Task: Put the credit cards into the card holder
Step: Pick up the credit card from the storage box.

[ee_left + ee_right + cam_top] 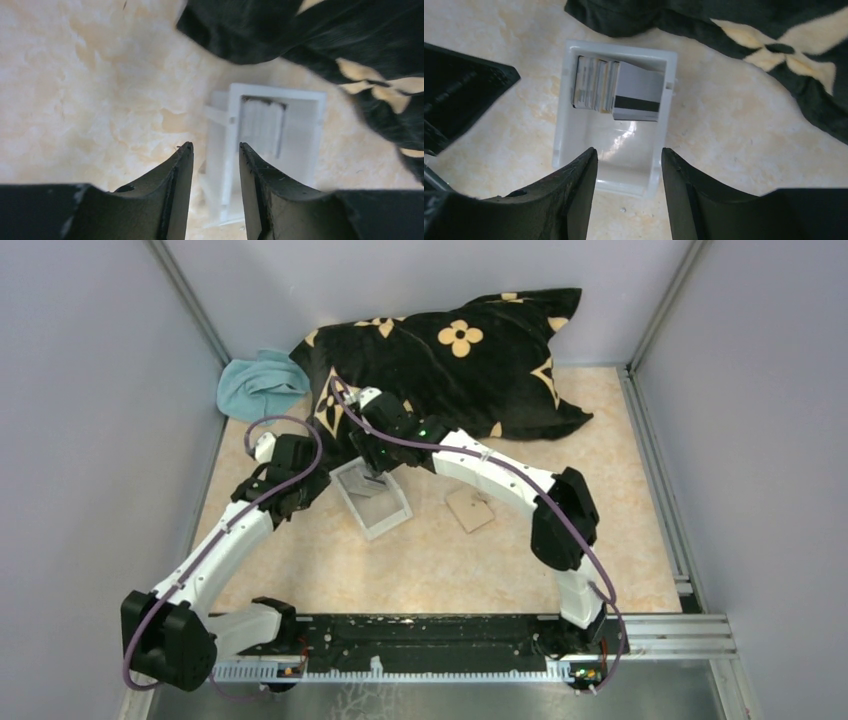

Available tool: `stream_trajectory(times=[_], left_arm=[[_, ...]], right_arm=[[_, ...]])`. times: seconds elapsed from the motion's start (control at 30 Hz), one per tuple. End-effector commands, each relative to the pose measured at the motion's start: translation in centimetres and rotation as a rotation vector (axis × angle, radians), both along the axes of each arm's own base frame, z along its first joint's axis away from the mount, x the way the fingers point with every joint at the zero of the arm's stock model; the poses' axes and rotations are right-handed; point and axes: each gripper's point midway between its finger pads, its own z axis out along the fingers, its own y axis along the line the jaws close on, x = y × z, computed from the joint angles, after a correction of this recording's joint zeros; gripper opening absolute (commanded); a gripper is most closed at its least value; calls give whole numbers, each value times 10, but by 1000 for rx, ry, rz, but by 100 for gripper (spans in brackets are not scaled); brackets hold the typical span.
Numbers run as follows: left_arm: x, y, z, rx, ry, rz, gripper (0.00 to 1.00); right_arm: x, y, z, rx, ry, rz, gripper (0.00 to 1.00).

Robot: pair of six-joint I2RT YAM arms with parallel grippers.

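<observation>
Cloth (262, 383), teal and crumpled, lies at the far left of the marbled table (640, 540), its edge against a black cushion (450, 360) with tan flower motifs that spreads along the back. Next over, the left gripper (215, 147) hangs just beside the left edge of the clear tray (372, 498), its jaws parted with nothing between them. The tray sits near the middle of the table. The credit cards (616, 90) lie inside it as a fanned stack at the end nearer the cushion, the top one grey with a black stripe. The right gripper (629, 152) hovers above the tray, jaws spread and empty, clear of the cards. Right of the tray and apart from it, the tan card holder (470, 508) lies flat on the table; whether it is folded shut I cannot tell.
</observation>
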Motion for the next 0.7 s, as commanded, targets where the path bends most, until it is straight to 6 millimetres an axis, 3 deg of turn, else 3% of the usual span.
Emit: stream_trajectory(times=[0.0, 0.27, 0.67], left_arm=[[-10, -8, -24, -137, 41, -7, 43], [-27, -3, -62, -231, 109, 21, 37], [-33, -13, -96, -303, 163, -29, 37]], right_arm=[[10, 36, 10, 89, 3, 91, 50], [26, 62, -17, 113, 76, 129, 50], [37, 65, -61, 114, 180, 110, 51]])
